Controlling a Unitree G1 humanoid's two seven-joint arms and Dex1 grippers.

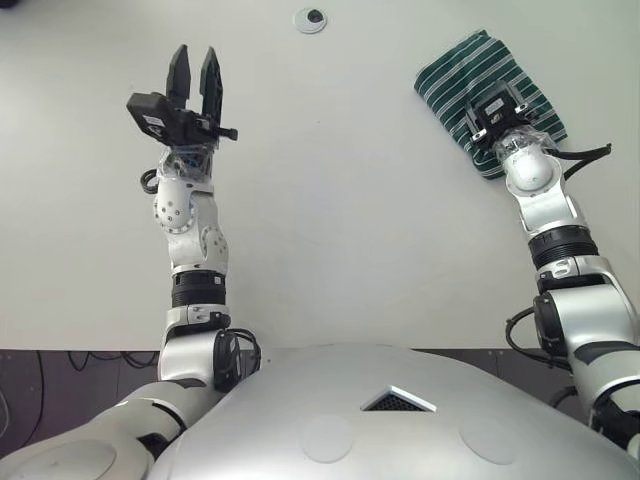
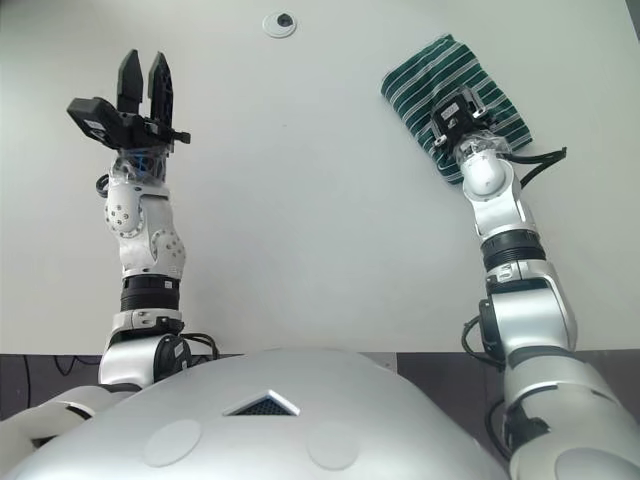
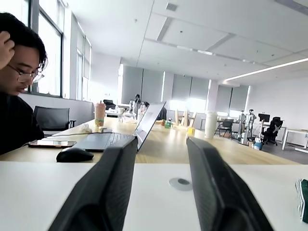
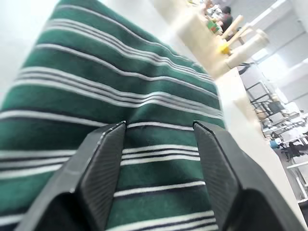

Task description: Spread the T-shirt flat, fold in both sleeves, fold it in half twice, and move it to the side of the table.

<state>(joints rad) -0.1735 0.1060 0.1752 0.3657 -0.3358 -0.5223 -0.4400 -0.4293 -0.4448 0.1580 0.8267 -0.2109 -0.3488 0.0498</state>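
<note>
As the green striped T-shirt (image 1: 468,68) is seen lying as a compact folded bundle toward the far right of the white table (image 1: 330,230), the folding is judged complete, and the last step, the move to the side, is taken to be in hand or all but done. The right gripper (image 4: 159,129) is held directly over the bundle, its two fingers spread apart with striped cloth showing between them. Nothing is pinched, and whether the tips are pressed on the fabric cannot be told. The left gripper (image 1: 195,58) is held up well apart over the left of the table, fingers parted by a narrow gap, nothing carried. If the bundle is to be shifted farther toward the edge, all layers must be gripped together so that the folds are not dragged open; if it is deemed placed, a straight lift away is called for. A round cable grommet (image 1: 311,19) is set in the tabletop at the far middle, clear of the shirt. A black cable (image 1: 590,153) is looped beside the right wrist, near the bundle, and could be snagged. On the next desk a laptop (image 3: 120,137) and a mouse (image 3: 74,154) are noted, out of the way
</note>
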